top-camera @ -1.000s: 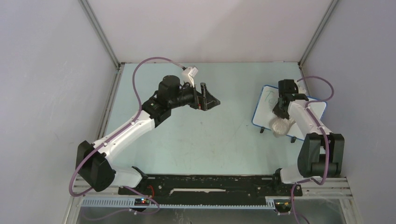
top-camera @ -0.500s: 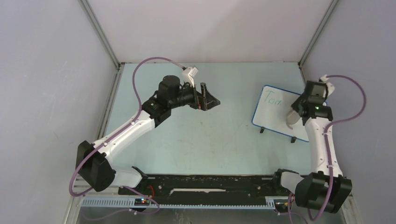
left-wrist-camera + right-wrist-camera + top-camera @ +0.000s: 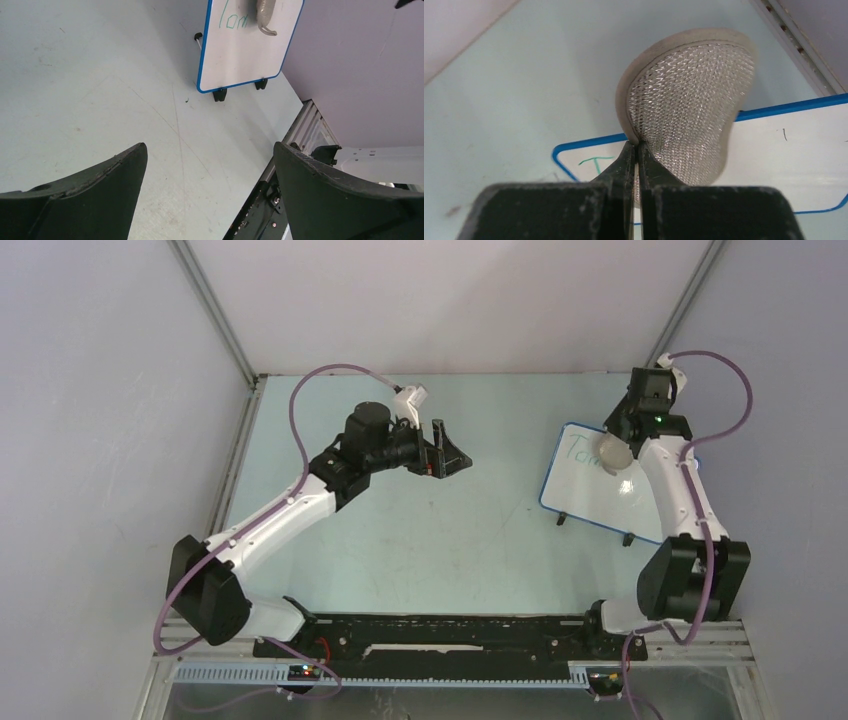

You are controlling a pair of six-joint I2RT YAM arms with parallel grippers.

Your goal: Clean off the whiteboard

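Wiping is in hand, I judge; the right gripper (image 3: 638,146), jaws clamped on the sponge pad (image 3: 689,100), holds it over the whiteboard (image 3: 590,495) at the bench's (image 3: 450,540) right; next, sweep across the green writing (image 3: 234,20); left gripper (image 3: 207,150) jaws wide, empty.

Left end effector (image 3: 209,150) wide, right (image 3: 636,150) pinched

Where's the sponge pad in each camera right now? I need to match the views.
Top external: sponge pad at right, over the whiteboard's far end.
Left wrist: at the top edge, right of centre, over the board.
Right wrist: centre of frame, pinched between the right fingers.
Shared landmark: the green writing beside the pad.
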